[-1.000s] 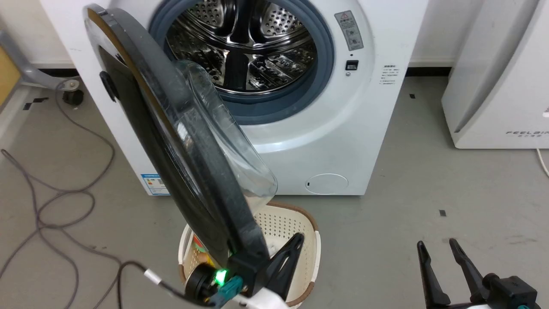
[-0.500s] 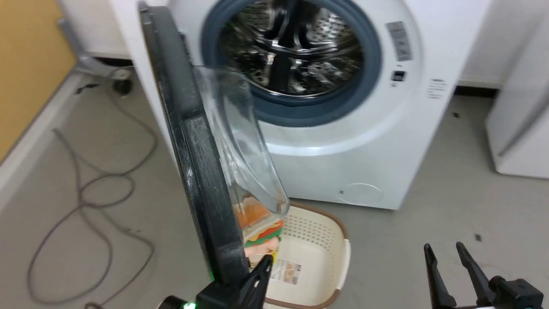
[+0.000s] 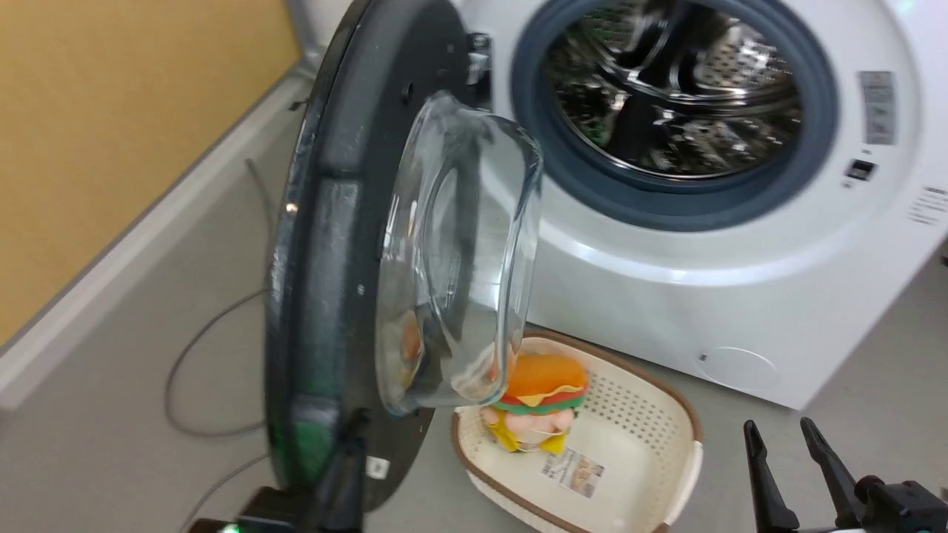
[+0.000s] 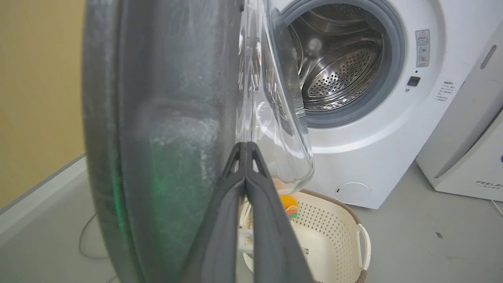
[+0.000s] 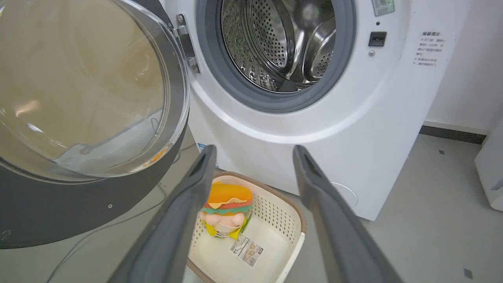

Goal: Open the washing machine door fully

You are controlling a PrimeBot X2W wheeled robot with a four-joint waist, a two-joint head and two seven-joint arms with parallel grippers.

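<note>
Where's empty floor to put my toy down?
Bare grey floor lies right of the basket, between the washing machine and the white appliance. Another patch lies left of the washing machine door, toward the yellow wall, though a cable crosses it. It is crowded beneath the door, where the basket holds a burger toy.

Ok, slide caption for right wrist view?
Open right tool frames burger toy in basket; washing machine door stands wide.
</note>
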